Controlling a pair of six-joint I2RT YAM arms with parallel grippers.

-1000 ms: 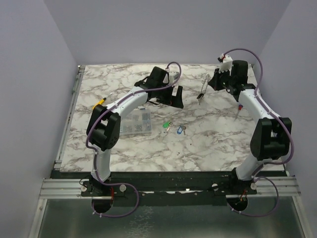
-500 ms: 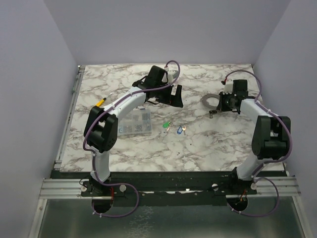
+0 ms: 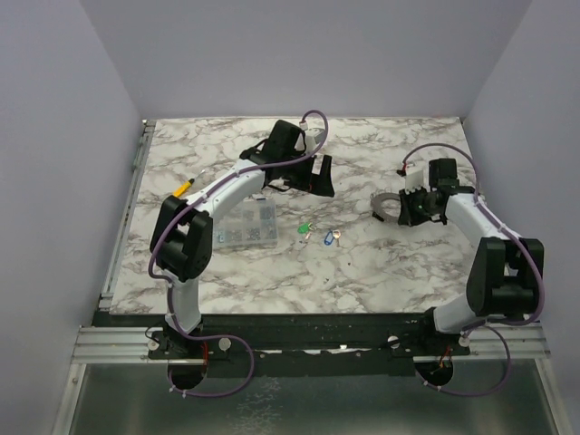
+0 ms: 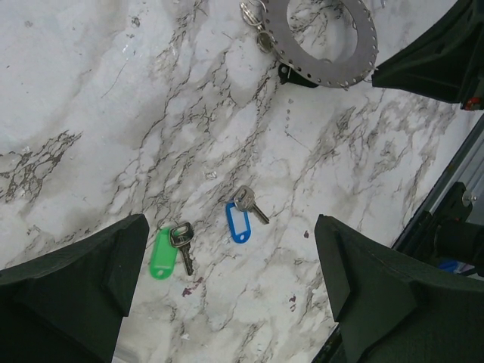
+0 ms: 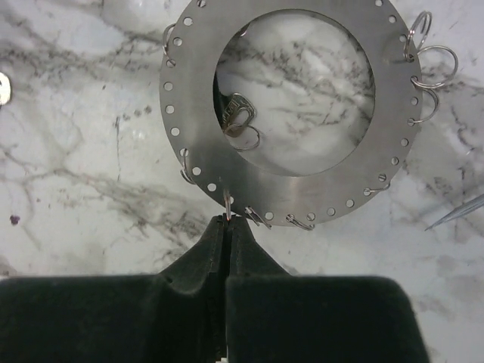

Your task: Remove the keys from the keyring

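- Top view: on the white, grey-veined marble table (image 3: 272, 272) the keyring (image 3: 384, 205), a flat grey metal disc with a wide round hole, lies flat at the right, touching the right gripper (image 3: 405, 210). Two loose keys, the green-tagged key (image 3: 305, 229) and the blue-tagged key (image 3: 328, 237), lie mid-table beside a clear compartment box (image 3: 249, 225). The left gripper (image 3: 319, 177) hangs above, behind them.
- Left wrist view: its black fingers (image 4: 76, 291) stand wide apart, holding nothing. Both plastic tags run up-down in the frame; each silver blade slants down-right.
- Right wrist view: the ring's rim is pierced by small holes, with wire split rings (image 5: 427, 57) along its right edge. The fingertips are pressed together on a thin wire loop (image 5: 227, 203) at the near rim, so gripping the keyring.
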